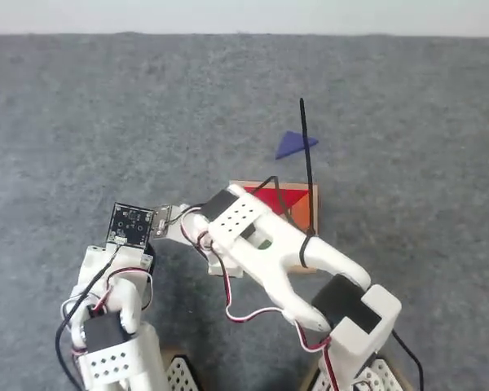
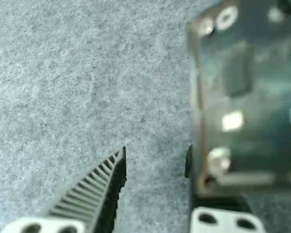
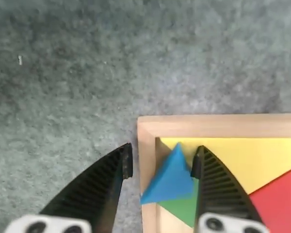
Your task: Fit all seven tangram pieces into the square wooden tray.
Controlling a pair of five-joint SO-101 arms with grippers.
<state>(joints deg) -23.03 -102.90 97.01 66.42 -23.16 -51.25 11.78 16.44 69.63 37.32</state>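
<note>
Right wrist view: right gripper [image 3: 163, 156] released, jaws astride the square wooden tray [image 3: 208, 126] corner. Between them the light-blue triangular wooden piece [image 3: 172, 177] leans on the rim, probably needing a nudge to seat flat. Left gripper [image 2: 155, 158] gapes empty.

Wooden tray [image 3: 208, 125] — partly filled, light-blue triangle [image 3: 170, 177] tilted over rim, dark-blue triangle [image 1: 295, 144] apart

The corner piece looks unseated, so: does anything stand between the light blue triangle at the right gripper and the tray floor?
Yes. The light blue triangle sits tilted in the corner, one tip over the tray wall and its edge over the green piece, so both seem to hold it up.
</note>
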